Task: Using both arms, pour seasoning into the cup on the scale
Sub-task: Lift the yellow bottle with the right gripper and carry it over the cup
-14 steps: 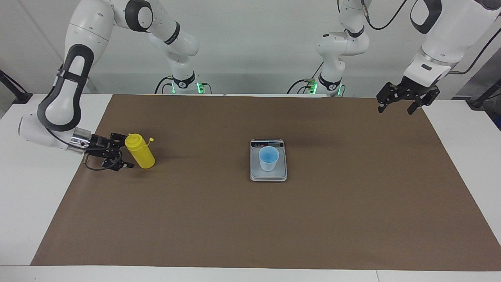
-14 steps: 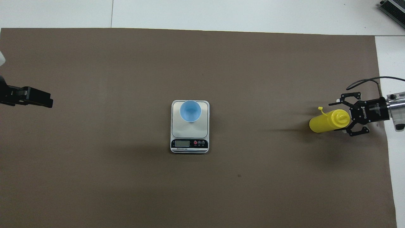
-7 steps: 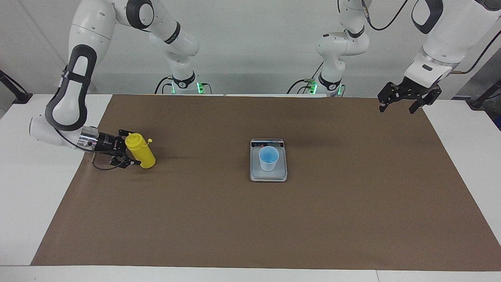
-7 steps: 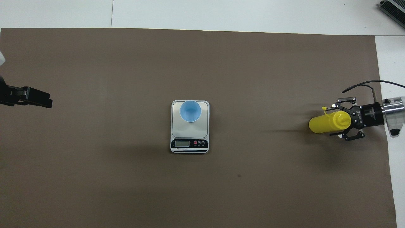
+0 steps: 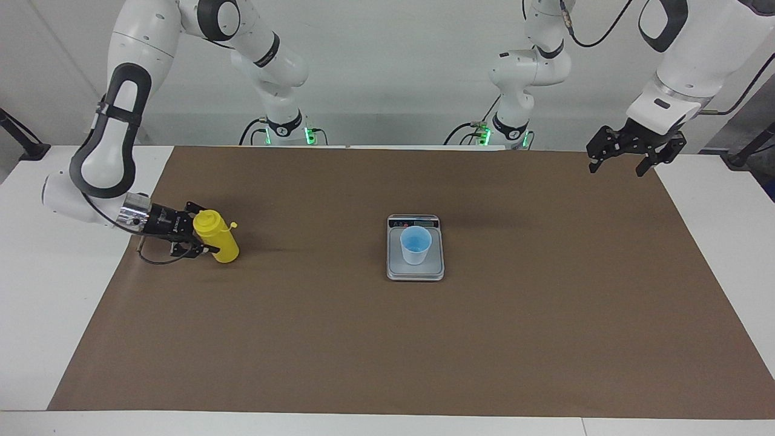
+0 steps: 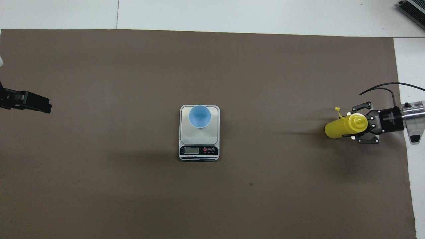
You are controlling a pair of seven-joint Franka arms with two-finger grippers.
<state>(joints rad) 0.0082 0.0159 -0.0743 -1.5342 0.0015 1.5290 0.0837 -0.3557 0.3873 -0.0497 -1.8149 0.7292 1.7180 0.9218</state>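
The yellow seasoning bottle (image 5: 221,242) (image 6: 336,128) stands on the brown mat at the right arm's end of the table, its small cap hanging from its tether. My right gripper (image 5: 203,233) (image 6: 351,125) reaches in level from the mat's edge and is closing on the bottle's upper body, a finger on each side. The light-blue cup (image 5: 416,243) (image 6: 200,116) stands on the silver scale (image 5: 396,270) (image 6: 199,151) in the middle of the mat. My left gripper (image 5: 616,168) (image 6: 40,104) hangs open and holding nothing above the mat's edge at the left arm's end.
The brown mat (image 5: 387,351) covers most of the white table (image 5: 36,315). The scale's display strip faces the robots. A dark device (image 6: 413,8) lies at the table's corner farthest from the robots, at the right arm's end.
My right gripper slid forward around the bottle and began to close its fingers on it. The bottle shifted slightly. My left gripper drifted a little toward its own end of the table.
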